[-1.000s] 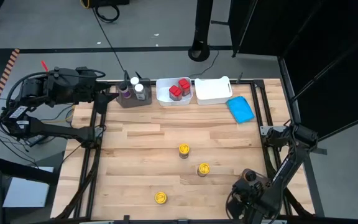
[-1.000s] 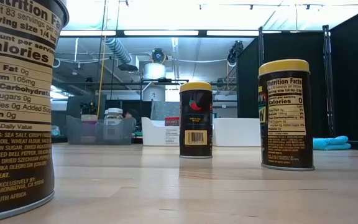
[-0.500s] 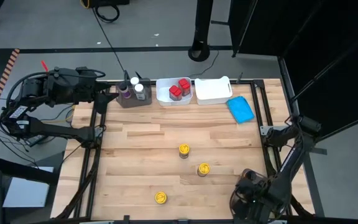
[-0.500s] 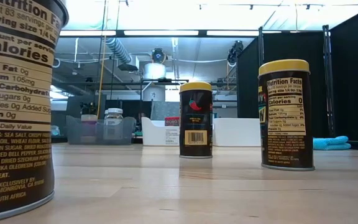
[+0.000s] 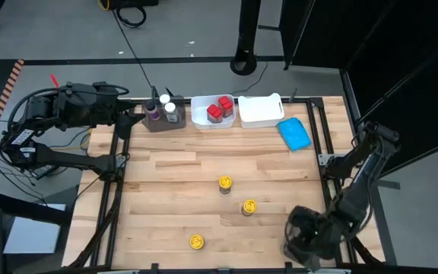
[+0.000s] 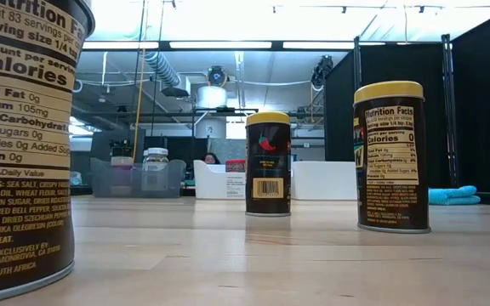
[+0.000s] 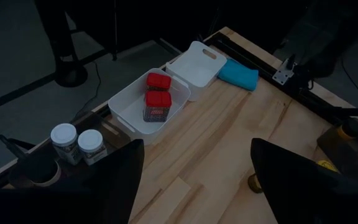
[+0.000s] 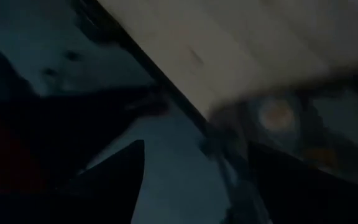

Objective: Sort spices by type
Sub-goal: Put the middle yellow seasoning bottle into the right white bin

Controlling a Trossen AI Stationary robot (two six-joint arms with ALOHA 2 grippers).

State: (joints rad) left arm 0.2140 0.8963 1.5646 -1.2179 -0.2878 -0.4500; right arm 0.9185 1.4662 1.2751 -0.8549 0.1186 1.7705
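So nearest the front edge of the table there's 1 yellow-lidded jar sitting alone, then 2 more, one a bit toward the right edge and another near the middle. All 3 are upright and unsorted.

The right gripper hangs over the front right part of the table; I can't tell if its fingers are open or closed, and nothing seems to be in them. If it swings in low from there I'd worry it clips the table edge or tips the closest jar, since these are tall and narrow.

Along the back edge, 2 red-capped jars sit in a white tub, beside an empty-looking tub and a blue cloth. The grey bin holds white-capped jars, and the left gripper waits partly open right beside it, holding nothing. A careless move there could bump that bin.
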